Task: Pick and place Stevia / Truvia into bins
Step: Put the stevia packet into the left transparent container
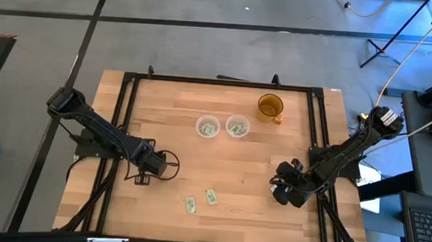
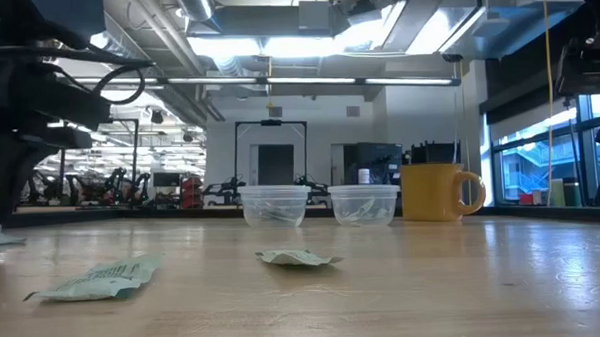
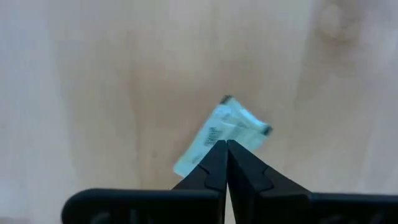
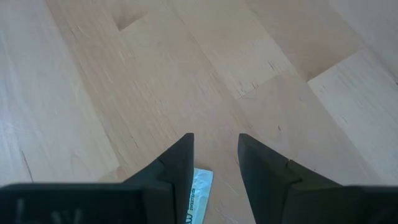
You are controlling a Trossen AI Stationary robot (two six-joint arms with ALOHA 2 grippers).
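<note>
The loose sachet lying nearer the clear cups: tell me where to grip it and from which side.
Come straight down from above: the sachet lies flat on the table, so no side offers an edge. Pinch across its short width near the middle; the low view shows it slightly crumpled and raised there. The open right gripper looks freer; the left gripper is shut on another sachet.

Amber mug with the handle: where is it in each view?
High: amber mug near the far edge, right of centre, beside the right clear cup.
Low: mug right of centre, just right of the same clear cup.
Left wrist: not in it.
Right wrist: not in it.
Shared landmark: the pair of clear cups next to it.
</note>
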